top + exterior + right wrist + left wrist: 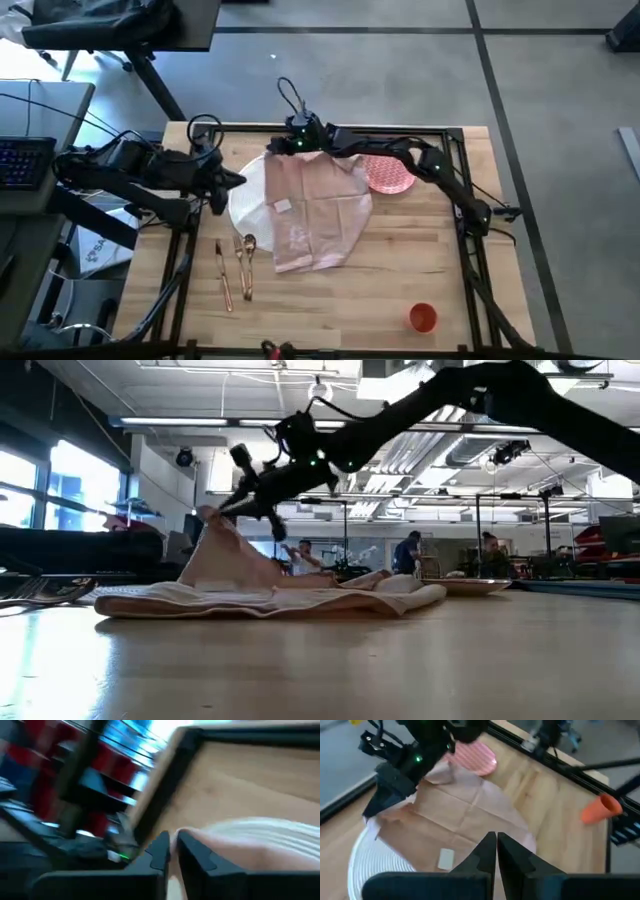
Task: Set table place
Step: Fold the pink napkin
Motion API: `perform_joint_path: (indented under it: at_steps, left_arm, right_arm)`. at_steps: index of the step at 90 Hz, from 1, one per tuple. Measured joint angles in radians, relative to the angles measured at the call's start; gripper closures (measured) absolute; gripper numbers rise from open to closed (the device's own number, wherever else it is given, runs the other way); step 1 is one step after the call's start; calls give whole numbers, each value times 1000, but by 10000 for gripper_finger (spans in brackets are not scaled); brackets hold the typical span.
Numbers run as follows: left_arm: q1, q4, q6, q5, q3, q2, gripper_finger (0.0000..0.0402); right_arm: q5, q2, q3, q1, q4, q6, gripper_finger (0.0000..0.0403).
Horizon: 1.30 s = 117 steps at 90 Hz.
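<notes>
A pale pink napkin [315, 215] is draped across the large white plate [243, 208] at the middle of the table. The small pink patterned plate [390, 175] rests flat to its right, partly under the right arm. My right gripper [280, 148] is shut on the napkin at the napkin's far left corner. At the white plate's left rim my left gripper [238, 180] is shut with nothing between its fingers [496, 851]. Gold cutlery [235, 265] lies near the front left. An orange cup [423, 317] stands at the front right. My right gripper pinches the napkin's far left corner [208, 518] between its two fingers, coming in slanting downward from the table's right side. That corner is raised into a peak above the plate. The remaining cloth [270, 595] stays slack on the plate and the table.
A black metal frame [460, 180] runs round the tabletop edge and carries both arm bases. Bare wood shows between the napkin and the cup [380, 290]. A grey desk with a keyboard [20, 160] stands off the table's left. People stand far behind in the room [405, 555].
</notes>
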<state>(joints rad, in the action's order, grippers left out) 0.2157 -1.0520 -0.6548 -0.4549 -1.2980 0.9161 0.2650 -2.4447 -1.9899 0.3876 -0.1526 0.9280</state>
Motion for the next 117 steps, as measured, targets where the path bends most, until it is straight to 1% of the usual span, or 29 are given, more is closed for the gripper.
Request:
perform_joint_path:
  at_steps: [12, 16, 26, 33, 40, 46, 50, 57, 62, 67, 75, 81, 87, 94, 105, 117]
  left_arm:
    - [0, 0, -38, 0, 0, 7, 402]
    - [0, 1, -45, 0, 0, 10, 402]
    - [0, 1, -48, -3, 0, 14, 402]
    - [0, 1, -48, -2, 0, 21, 402]
    - [0, 1, -48, 1, 0, 29, 402]
    - [0, 3, -48, 9, 0, 40, 402]
    - [0, 4, -44, 27, 3, 50, 402]
    - [-5, 12, -13, 84, 19, 75, 402]
    - [-13, 30, 14, 135, 41, 98, 402]
    - [-19, 69, 41, 201, 79, 122, 402]
    - [-28, 200, 92, 330, 153, 165, 399]
    - [-31, 320, 120, 421, 209, 203, 393]
    - [-31, 427, 133, 484, 255, 245, 384]
    - [-32, 530, 142, 499, 288, 297, 373]
    - [-32, 647, 216, 489, 308, 399, 357]
    - [-33, 761, 237, 534, 309, 562, 351]
  right_arm:
    - [10, -24, -15, 24, 21, -24, 282]
    - [30, -23, -15, 33, 22, -31, 257]
    - [173, 6, -16, 61, 20, -19, 202]
    - [258, 43, -17, 71, 74, -59, 179]
    - [298, 114, -16, 61, 265, -194, 173]
    - [294, 202, -17, 30, 510, -380, 175]
    - [259, 257, -19, -2, 680, -518, 178]
    - [150, 326, -17, -71, 959, -713, 187]
    - [87, 360, 7, -125, 1097, -788, 195]
    - [54, 396, 54, -173, 1182, -815, 202]
    - [15, 467, 159, -243, 1247, -767, 214]
    - [-35, 541, 267, -282, 1271, -677, 223]
    - [-97, 631, 383, -322, 1265, -561, 230]
    - [-147, 759, 500, -370, 1251, -402, 237]
    - [-223, 956, 649, -454, 1180, -161, 242]
    - [-348, 1125, 771, -538, 1067, 22, 242]
